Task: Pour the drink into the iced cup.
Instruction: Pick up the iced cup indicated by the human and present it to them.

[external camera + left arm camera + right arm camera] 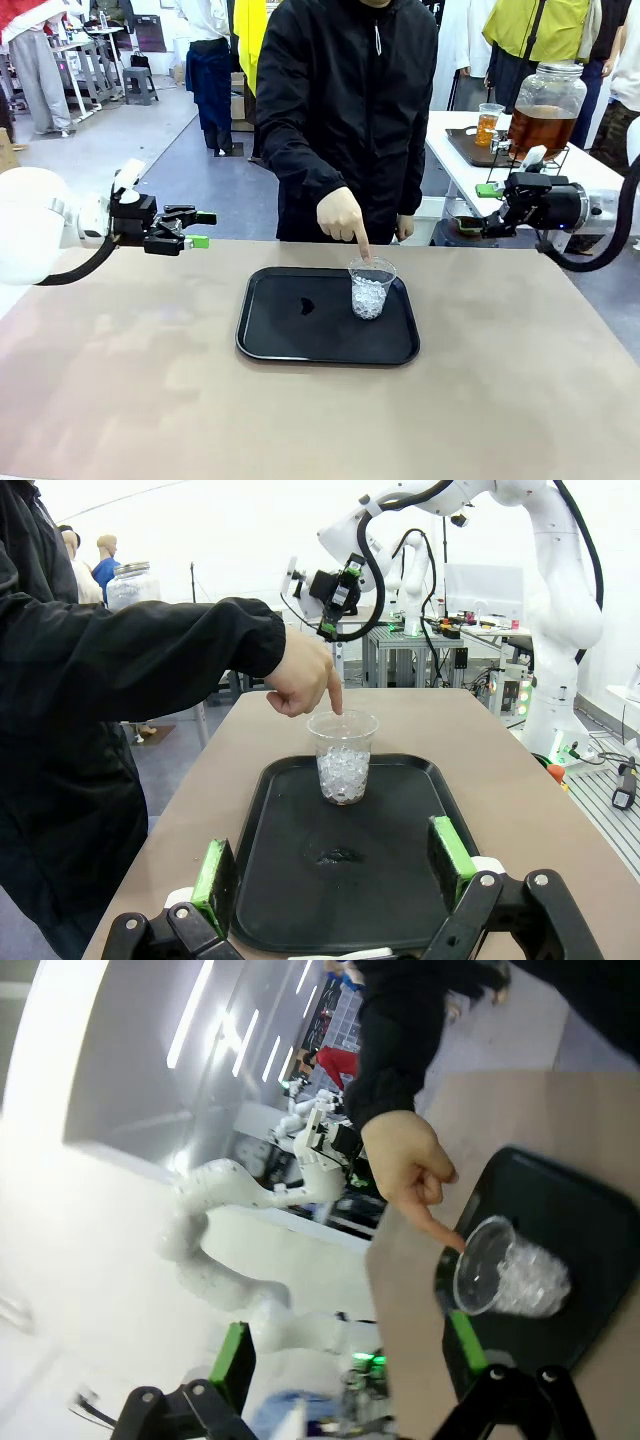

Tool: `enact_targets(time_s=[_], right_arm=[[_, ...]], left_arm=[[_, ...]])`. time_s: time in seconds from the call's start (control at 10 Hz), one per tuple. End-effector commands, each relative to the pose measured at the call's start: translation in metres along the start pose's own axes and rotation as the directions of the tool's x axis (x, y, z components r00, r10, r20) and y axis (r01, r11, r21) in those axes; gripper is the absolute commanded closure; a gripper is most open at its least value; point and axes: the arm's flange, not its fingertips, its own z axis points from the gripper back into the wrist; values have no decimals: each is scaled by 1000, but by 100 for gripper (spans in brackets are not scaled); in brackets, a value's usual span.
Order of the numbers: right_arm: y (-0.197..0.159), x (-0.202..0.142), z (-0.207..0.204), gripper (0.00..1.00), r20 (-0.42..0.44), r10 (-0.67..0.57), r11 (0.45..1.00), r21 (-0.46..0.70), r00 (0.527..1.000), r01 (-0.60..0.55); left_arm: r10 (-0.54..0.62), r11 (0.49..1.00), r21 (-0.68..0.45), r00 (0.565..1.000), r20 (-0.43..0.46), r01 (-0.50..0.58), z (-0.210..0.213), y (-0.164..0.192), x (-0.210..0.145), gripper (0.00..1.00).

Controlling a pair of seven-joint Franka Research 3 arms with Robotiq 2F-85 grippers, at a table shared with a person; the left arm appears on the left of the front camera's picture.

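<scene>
A clear iced cup (371, 288) stands upright at the right of the black tray (290, 335). The person's hand (343, 216) points a finger down at its rim. The drink (540, 126), amber, fills the lower part of a big glass jar dispenser on the white table behind at the right. My left gripper (200, 229) hovers open at the table's far left, facing the cup (343, 757) and the tray (390, 830). Its green pads (215, 870) hold nothing. My right gripper (480, 208) hangs open off the table's right side. From there I see the cup (505, 1278) and the pointing hand (405, 1165).
A small cup of amber liquid (489, 123) stands on a dark tray beside the jar. The person stands at the table's far edge behind the tray. A dark smear (307, 304) marks the tray's middle. Bare tan tabletop lies around the tray.
</scene>
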Motion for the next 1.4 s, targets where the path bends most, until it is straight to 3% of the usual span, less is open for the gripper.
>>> enact_targets(time_s=[0.0,0.2,0.4,0.5,1.0,1.1,1.3], right_arm=[[7,-10,-9,0,-28,288,952,-102,957,-289],[5,-10,-12,0,-41,472,868,-155,880,-473],[5,-5,-15,0,-68,558,812,-158,827,-561],[7,-3,-14,0,-59,527,838,-132,848,-530],[4,-2,-6,0,-76,526,835,-143,847,-531],[3,0,-11,0,-74,672,730,-101,737,-676],[-12,-4,-17,0,-71,827,555,-49,557,-830]], left_arm=[[-3,1000,10,1000,6,3,-2,0,3,0],[-3,1000,10,1000,6,3,-2,0,3,0],[-3,1000,10,1000,6,3,-2,0,3,0],[-3,1000,10,1000,6,3,-2,0,3,0],[-3,1000,10,1000,6,3,-2,0,3,0],[-3,1000,10,1000,6,3,-2,0,3,0],[-3,1000,10,1000,6,3,-2,0,3,0]])
